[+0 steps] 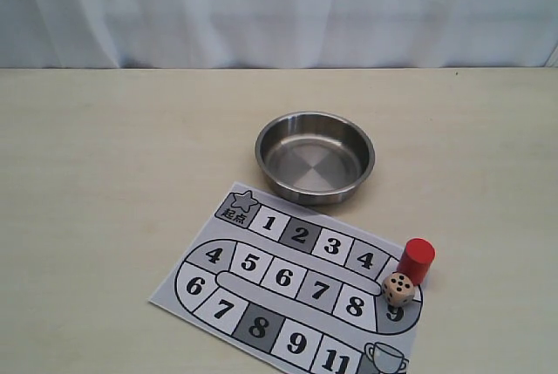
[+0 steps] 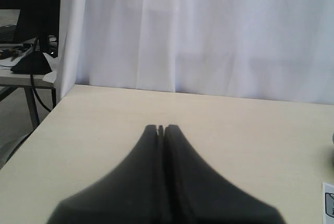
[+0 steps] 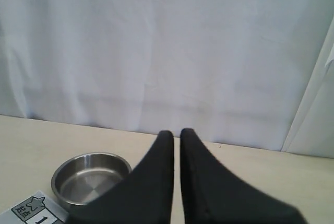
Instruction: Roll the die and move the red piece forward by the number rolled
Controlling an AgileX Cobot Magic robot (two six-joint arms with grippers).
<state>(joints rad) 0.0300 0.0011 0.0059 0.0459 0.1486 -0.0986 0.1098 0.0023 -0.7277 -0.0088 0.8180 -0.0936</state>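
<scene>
Neither arm shows in the exterior view. The left is parked back and the right is still moving, both off the board (image 1: pixel 228 280).

Left fingers (image 2: pixel 151 148) are pressed together and hold nothing. Only bare tabletop (image 2: pixel 235 130) lies ahead of them.

Right fingers (image 3: pixel 163 153) are all but together, with a thin slit between, and are also empty. The steel bowl (image 3: pixel 61 179) sits ahead of them and off to one side, next to the board's start corner.

The bowl is empty. My guess is it's there as a rolling tray, so the die can't bounce off the tabletop.

The die (image 1: pixel 398 287) is on the board by square 9, just beside the red piece (image 1: pixel 417 259). I can't tell if they touch. The piece stands upright at the bend after square 4.

Neither shows in either wrist view, so both lie outside what the fingers face. They're on the right fingers' side and well apart from the left ones, so I'd use the right arm for the die pickup.
</scene>
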